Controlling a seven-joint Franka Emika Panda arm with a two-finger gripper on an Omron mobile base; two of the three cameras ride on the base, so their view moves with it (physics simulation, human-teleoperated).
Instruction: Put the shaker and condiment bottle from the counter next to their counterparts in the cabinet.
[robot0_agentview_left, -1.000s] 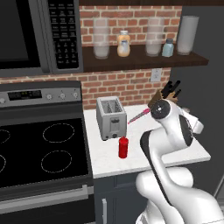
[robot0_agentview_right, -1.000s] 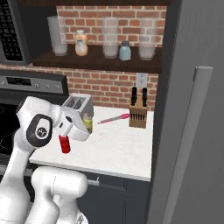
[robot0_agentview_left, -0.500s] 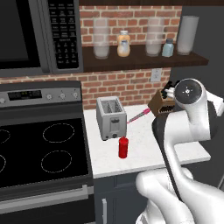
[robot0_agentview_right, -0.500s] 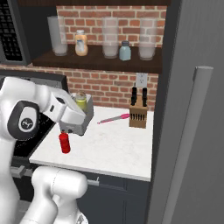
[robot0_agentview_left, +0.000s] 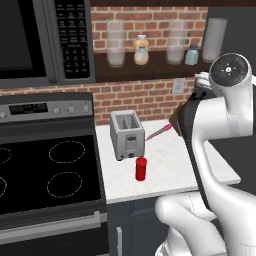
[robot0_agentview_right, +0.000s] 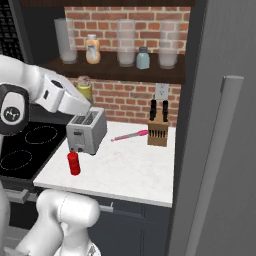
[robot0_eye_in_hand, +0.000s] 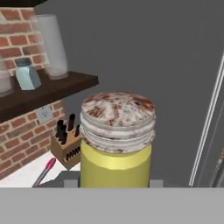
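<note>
- The claw (robot0_agentview_right: 85, 97) is gripping the shaker (robot0_eye_in_hand: 116, 140) low on its yellow-green body, jaws closed against its sides; the shaker is standing upright, its mottled cap uppermost.
- The load is hanging in front of the counter, clear of it.
- The cabinet (robot0_agentview_right: 120, 70) shelf is lying higher than the claw and beyond it; the pale blue shaker (robot0_agentview_right: 143, 58) is standing there between two clear jars (robot0_agentview_right: 169, 45).
- Judgement: the carry is calling for more lift before any advance, so the base clears the shelf edge.
- Judgement: the gap beside the blue shaker is looking narrow; a slow, level entry should avoid knocking the jars.
- The red bottle (robot0_agentview_right: 74, 163) is waiting on the counter, below the claw.
</note>
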